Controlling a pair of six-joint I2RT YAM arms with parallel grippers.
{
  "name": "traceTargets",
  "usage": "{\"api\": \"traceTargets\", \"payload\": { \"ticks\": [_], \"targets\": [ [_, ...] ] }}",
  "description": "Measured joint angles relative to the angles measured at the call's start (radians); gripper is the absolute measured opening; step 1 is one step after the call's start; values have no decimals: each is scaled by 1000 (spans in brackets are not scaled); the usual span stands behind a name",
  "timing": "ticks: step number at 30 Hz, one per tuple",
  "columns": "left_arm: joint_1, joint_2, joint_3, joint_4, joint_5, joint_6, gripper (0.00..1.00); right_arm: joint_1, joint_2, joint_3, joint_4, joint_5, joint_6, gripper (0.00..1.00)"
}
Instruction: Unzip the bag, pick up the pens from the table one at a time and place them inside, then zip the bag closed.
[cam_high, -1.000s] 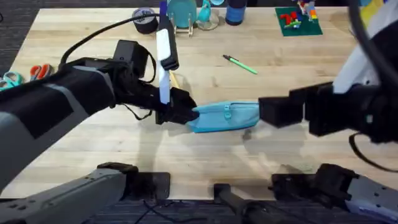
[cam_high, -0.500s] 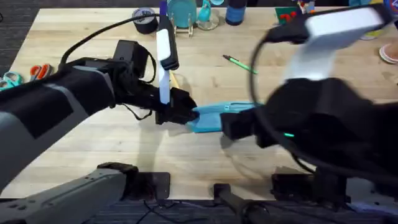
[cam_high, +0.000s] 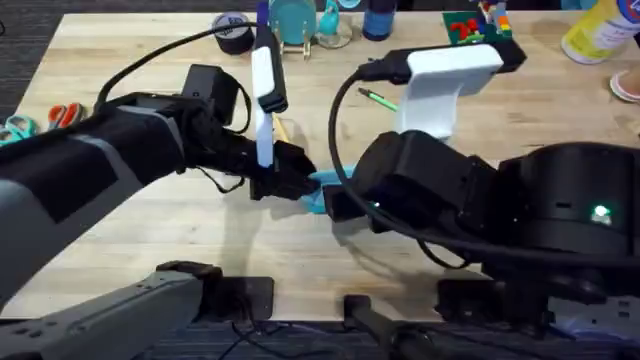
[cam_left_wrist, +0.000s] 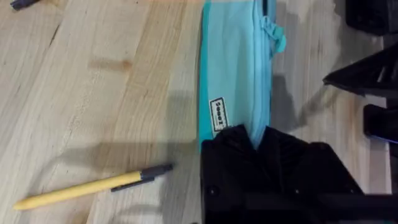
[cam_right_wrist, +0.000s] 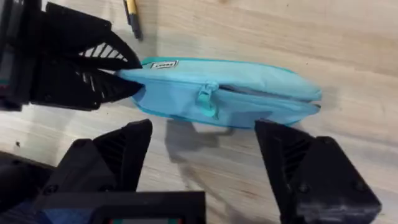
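At table (cam_high: 150, 250) centre, left fingers (cam_right_wrist: 112, 84) pinch bag (cam_right_wrist: 230, 93) end; right fingers (cam_right_wrist: 298, 168) spread above bag.

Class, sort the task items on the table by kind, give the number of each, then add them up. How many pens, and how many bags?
Pens: 2, the yellow pen and the green pen
Bags: 1, the light-blue bag
Total: 3
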Motion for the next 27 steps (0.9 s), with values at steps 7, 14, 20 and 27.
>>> {"api": "traceTargets", "payload": {
  "ticks": [7,14,20,27],
  "targets": [
    [0,0,0,0,0,0,43,0,35,0,22,-10,53,973],
    [0,0,0,-4,0,0,42,0,140,-2,47,-1,62,978],
    [0,0,0,-5,0,0,42,-14,162,-3,86,19,68,948],
    [0,0,0,-4,0,0,42,-50,181,-3,130,25,76,816]
  ]
}}
